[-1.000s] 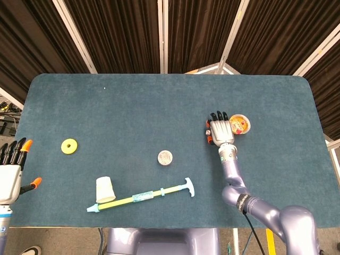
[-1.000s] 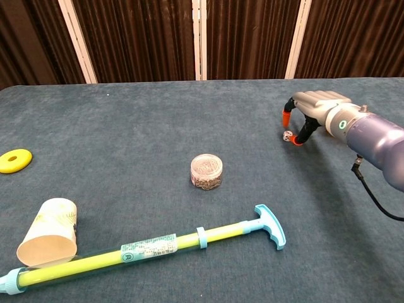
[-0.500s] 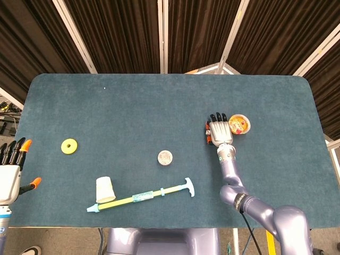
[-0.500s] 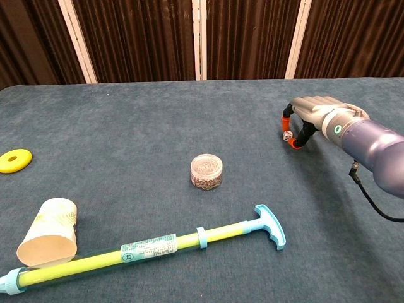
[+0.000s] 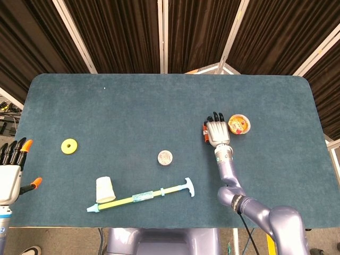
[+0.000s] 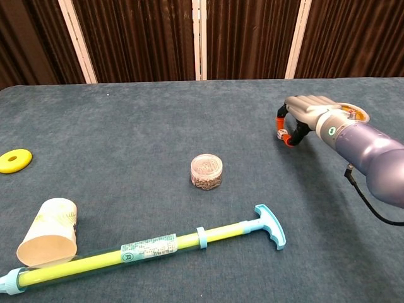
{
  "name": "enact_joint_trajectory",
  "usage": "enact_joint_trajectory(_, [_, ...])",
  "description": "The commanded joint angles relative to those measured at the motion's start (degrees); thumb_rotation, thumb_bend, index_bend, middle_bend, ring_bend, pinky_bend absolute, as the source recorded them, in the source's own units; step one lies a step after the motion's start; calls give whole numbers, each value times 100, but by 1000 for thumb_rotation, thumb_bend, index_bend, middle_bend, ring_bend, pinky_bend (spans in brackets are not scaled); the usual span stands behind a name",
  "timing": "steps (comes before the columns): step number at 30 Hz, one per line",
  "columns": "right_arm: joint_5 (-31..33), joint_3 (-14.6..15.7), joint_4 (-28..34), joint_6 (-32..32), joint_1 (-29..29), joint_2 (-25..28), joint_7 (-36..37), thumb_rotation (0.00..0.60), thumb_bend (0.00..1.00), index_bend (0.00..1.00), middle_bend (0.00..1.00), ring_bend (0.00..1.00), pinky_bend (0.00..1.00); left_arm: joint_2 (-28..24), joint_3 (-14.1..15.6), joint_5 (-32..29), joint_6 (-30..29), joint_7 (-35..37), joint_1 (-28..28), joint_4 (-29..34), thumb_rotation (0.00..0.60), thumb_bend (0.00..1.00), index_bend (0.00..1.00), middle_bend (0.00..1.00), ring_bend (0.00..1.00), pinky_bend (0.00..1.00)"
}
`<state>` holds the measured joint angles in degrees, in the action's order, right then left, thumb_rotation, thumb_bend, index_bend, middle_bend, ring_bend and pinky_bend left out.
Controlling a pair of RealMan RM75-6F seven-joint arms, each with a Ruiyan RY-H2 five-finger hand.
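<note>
On the desk [image 5: 133, 106], the right hand [image 5: 217, 132] lay just left of a small bowl [image 5: 239, 124], over a die [image 6: 283, 132]. A jar [image 5: 165, 157] sat near centre. In front of it lay a pump [image 5: 142, 197], a cup [image 5: 105, 188] beside it. A ring [image 5: 69, 146] lay far left, near the left hand [image 5: 10, 175].

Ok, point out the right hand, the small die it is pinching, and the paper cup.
right hand [image 5: 217, 131], head view, back of the hand.
die [image 6: 283, 133], chest view, its white face between the fingertips.
paper cup [image 6: 49, 230], chest view, its side wall.
</note>
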<state>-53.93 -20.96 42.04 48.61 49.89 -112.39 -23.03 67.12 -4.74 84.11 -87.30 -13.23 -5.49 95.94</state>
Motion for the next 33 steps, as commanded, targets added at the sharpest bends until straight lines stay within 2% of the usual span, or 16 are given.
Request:
enact_joint_trajectory(1, [-136,23,329,257,-74,149,-3,600,430,573,214,0,0,-3,3,-1,1,8,0,-6,600,46,0,0,0,0])
enact_joint_trajectory(4, [-332,60,931,663,-225,447,-41,600,430,571,211,0,0,-6,9,6,0,13,1,-9,600,46,0,0,0,0])
enact_joint_trajectory(11, [-806,415,3362,1786,-1049,1721,-395,600,428,563,199,0,0,-5,15,47,-60,24,15,10,600,46,0,0,0,0])
enact_joint_trajectory(17, [-1157,871,4471,2342,-1645,2406,-458,600,407,544,168,0,0,-7,48,141,-117,-29,28,73,600,46,0,0,0,0])
enact_joint_trajectory(22, [-1290,1118,4892,2554,-1944,2722,-501,600,378,503,134,0,0,-9,98,268,-183,-87,49,137,600,45,0,0,0,0])
enact_joint_trajectory(27, [-1319,1279,5232,2664,-2150,2931,-596,600,297,341,29,0,0,-10,153,389,-226,-124,68,187,600,46,0,0,0,0])
enact_joint_trajectory(30, [-1375,1351,5421,2723,-2231,3020,-655,600,250,279,1,0,0,-15,169,427,-250,-129,81,204,600,45,0,0,0,0])
enact_joint_trajectory(33, [-1466,1423,5565,2812,-2326,3084,-685,600,239,258,0,0,0,-30,179,470,-297,-119,103,220,600,46,0,0,0,0])
